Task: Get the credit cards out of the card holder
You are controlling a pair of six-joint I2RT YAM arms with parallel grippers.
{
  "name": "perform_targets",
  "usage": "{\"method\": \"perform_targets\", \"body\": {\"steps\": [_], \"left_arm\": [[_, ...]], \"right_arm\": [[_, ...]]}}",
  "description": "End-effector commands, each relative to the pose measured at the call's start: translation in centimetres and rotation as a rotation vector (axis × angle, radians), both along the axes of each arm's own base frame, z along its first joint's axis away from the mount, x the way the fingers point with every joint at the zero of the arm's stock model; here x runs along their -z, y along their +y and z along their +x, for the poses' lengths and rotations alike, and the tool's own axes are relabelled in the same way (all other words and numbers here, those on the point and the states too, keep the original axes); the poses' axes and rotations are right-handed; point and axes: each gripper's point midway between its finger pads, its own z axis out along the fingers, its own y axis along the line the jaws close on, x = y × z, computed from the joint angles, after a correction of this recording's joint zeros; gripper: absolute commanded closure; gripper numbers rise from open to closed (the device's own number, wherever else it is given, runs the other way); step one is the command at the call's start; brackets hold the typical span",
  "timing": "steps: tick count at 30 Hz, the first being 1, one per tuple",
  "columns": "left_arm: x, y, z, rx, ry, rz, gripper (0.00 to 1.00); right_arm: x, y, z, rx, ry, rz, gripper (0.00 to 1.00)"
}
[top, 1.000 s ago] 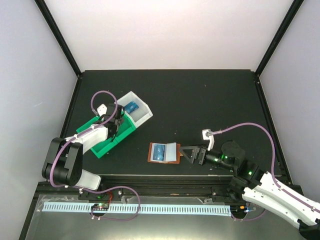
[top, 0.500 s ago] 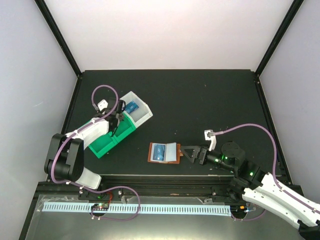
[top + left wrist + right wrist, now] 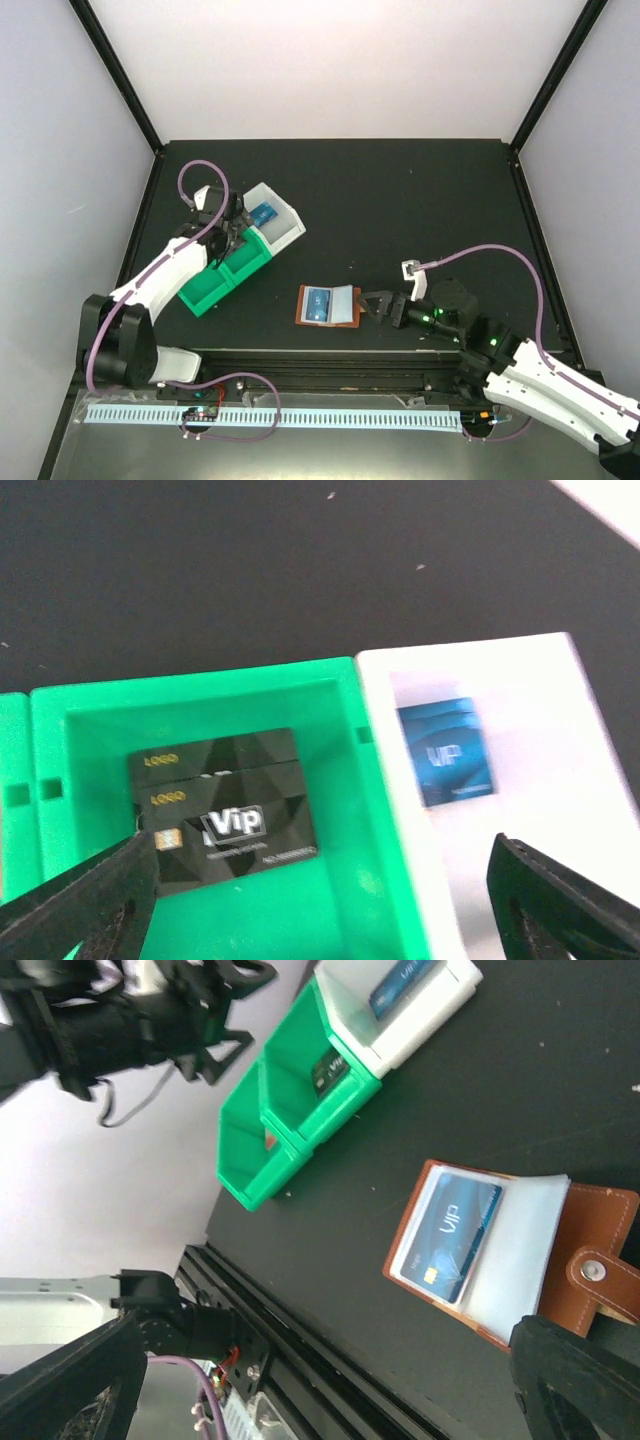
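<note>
I'm seeing the L gripper [image 3: 325, 855] hovering over the bin [image 3: 200, 690], jaws spread wide w/ nothing between them. Two dark cards [image 3: 225, 810] are lying overlapped in the green compartment below it, and a blue card [image 3: 447, 752] is sitting in the white compartment next door. The card holder [image 3: 600, 1230] is lying open on the table [image 3: 400, 200], w/ a second blue card [image 3: 450, 1232] sitting in its left pocket. The R gripper [image 3: 370, 304] is resting just beside the holder's right edge, jaws spread, gripping nothing.

White-shelled left arm [image 3: 162, 277] and right arm [image 3: 550, 385], black joints, purple cables [image 3: 482, 251] looping, black right gripper [image 3: 365, 307], green lights [image 3: 437, 319].
</note>
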Motion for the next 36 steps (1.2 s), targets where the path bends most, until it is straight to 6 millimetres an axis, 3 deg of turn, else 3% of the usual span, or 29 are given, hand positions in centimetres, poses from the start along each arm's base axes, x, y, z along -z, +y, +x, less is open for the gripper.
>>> {"method": "perform_targets", "body": {"steps": [1,5,11,19,22,28,36], "left_arm": [[-3.1,-2.4,-0.5,0.209,-0.025,-0.010,0.02],[-4.2,-4.6,-1.8,0.393,-0.026,-0.036,0.01],[-2.7,-9.9,-5.5,0.656,0.003,-0.268,0.04],[-2.0,-15.4,-10.2,0.909,-0.049,-0.465,0.12],[-1.9,-16.9,-11.9,0.983,-0.031,-0.474,0.17],[-0.1,-18.8,-14.3,1.034,0.016,-0.540,0.31],[3.7,-19.2,-16.4,1.009,0.067,-0.582,0.59]], "right_arm": [[-0.4,1.2,-0.1,-0.047,0.002,-0.002,0.00],[0.9,2.3,-0.1,-0.093,0.040,-0.050,0.01],[3.1,3.9,-0.1,-0.160,0.083,-0.118,0.10],[5.0,6.2,0.1,-0.215,0.151,-0.096,0.28],[5.7,7.1,0.8,-0.216,0.156,-0.111,0.43],[7.3,8.4,2.8,-0.190,0.133,-0.169,0.69],[9.5,10.4,4.3,-0.200,0.159,-0.201,0.76]]}}
